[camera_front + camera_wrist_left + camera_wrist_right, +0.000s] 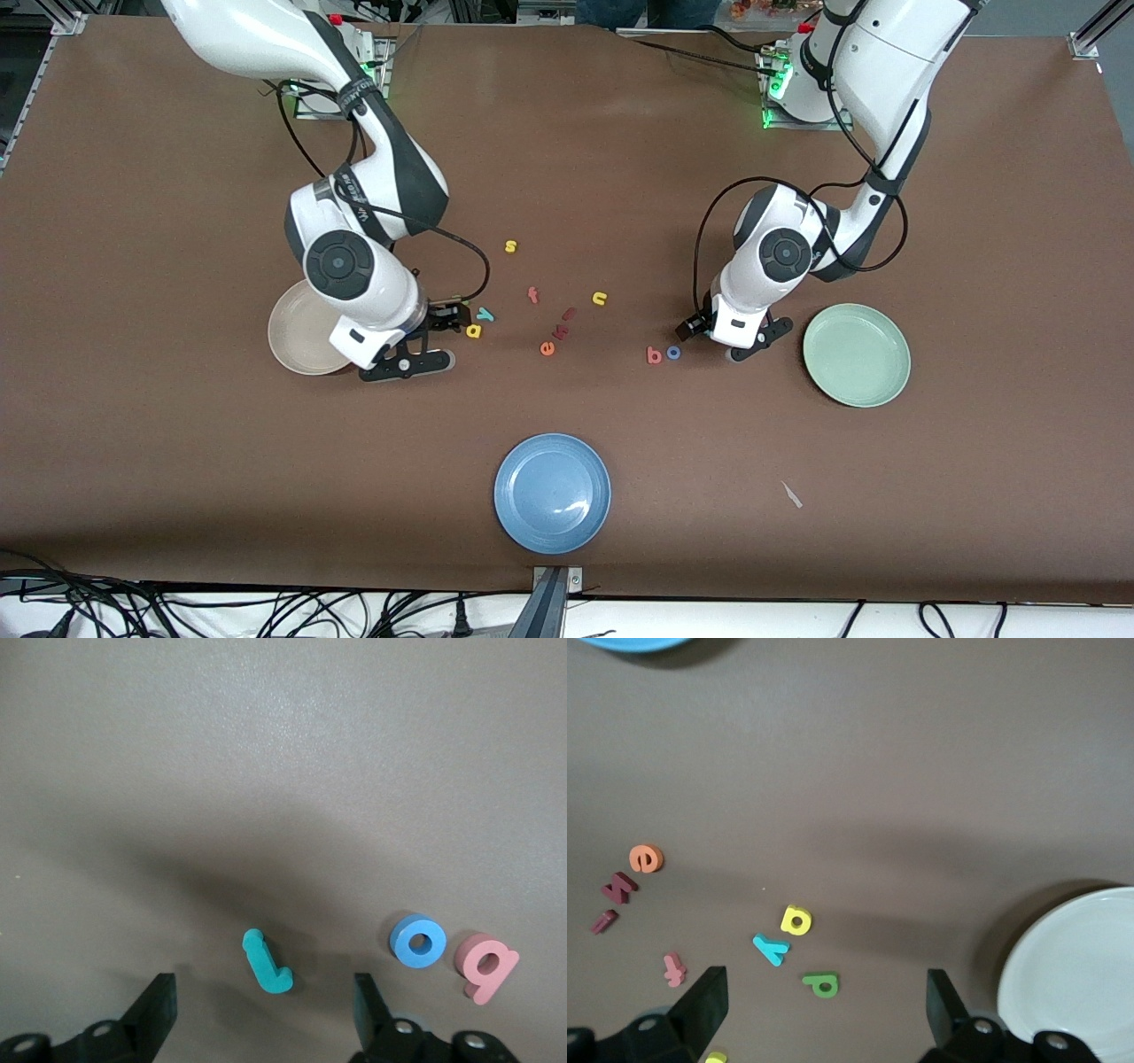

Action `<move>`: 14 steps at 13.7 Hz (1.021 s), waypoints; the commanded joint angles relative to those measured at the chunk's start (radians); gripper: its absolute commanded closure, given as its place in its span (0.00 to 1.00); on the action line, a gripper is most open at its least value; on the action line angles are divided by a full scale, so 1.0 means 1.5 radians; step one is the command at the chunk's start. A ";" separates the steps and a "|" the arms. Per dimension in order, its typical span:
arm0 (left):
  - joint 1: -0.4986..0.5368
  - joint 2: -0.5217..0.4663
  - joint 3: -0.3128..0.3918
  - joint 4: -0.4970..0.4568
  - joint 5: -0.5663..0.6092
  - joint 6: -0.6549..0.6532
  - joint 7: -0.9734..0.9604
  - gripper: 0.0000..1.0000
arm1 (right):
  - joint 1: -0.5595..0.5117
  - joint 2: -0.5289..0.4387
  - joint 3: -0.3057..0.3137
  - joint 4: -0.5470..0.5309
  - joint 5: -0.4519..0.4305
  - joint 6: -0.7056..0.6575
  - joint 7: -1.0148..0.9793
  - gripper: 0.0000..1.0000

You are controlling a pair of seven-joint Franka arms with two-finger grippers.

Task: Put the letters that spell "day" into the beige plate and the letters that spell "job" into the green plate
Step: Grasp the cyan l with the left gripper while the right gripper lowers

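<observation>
The left hand [266,1010] hangs with fingers wide over the small teal foam j [266,962], which lies on the brown bench [177,461] near the blue foam ring o [673,352] and red-orange foam b [655,355], toward the round mint-green plate [856,354]. The right hand [824,1010], also spread wide, hovers by the round cream-beige plate [297,341] over the green foam d [821,983], with the teal foam y [485,314] and yellow foam a [474,330] close by.

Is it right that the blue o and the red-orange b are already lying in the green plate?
No. The blue o and the red-orange b lie on the bare table, beside each other, not in the green plate. The front view shows the plate with nothing in it.
</observation>
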 commanded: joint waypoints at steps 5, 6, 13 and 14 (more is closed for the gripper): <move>0.001 0.023 0.007 0.014 0.014 0.006 0.012 0.21 | 0.038 -0.007 -0.010 -0.068 0.006 0.067 0.038 0.01; 0.001 0.025 0.007 0.014 0.016 0.006 0.013 0.21 | 0.038 -0.007 -0.010 -0.081 0.005 0.082 0.044 0.01; 0.002 0.033 0.008 0.033 0.026 0.006 0.011 0.98 | 0.035 -0.058 -0.009 -0.326 0.000 0.351 0.039 0.01; 0.002 0.034 0.008 0.034 0.026 0.006 0.011 1.00 | 0.035 -0.058 -0.009 -0.333 0.000 0.356 0.039 0.01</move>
